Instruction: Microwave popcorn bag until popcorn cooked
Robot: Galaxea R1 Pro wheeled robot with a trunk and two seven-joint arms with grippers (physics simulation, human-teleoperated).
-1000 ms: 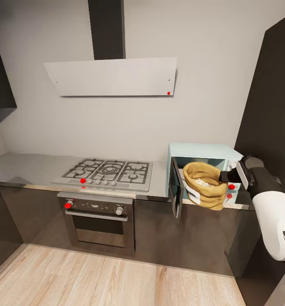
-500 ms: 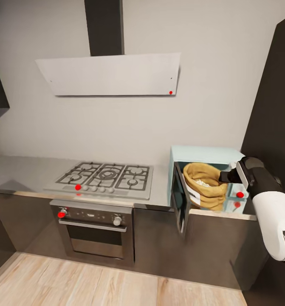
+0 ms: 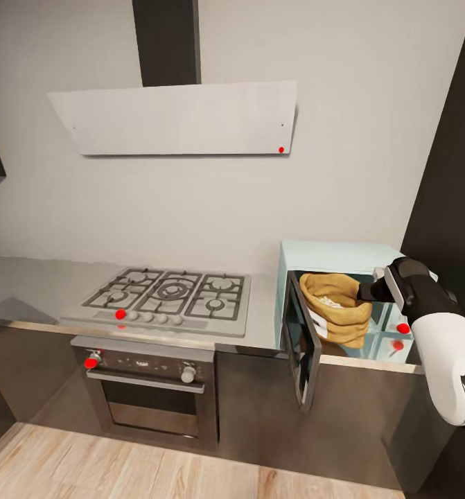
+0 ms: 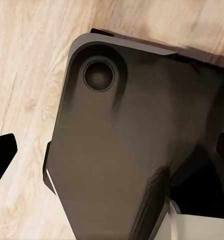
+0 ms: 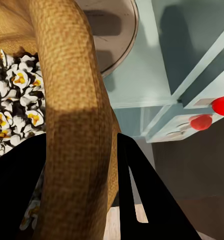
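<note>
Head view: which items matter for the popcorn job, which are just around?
Job: popcorn bag, popcorn, microwave with door open, right gripper shut on bag rim.
Around: hob, oven, hood.

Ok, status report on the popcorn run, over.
Right pincer shut on popcorn bag rim. Bag at microwave mouth, door open, popcorn inside bag. Left pincer not seen. Nothing blocking.

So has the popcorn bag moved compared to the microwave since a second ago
Yes. The popcorn bag, held by the right gripper, has gone deeper into the microwave; earlier it hung out past the front opening, now it sits mostly within it.
</note>
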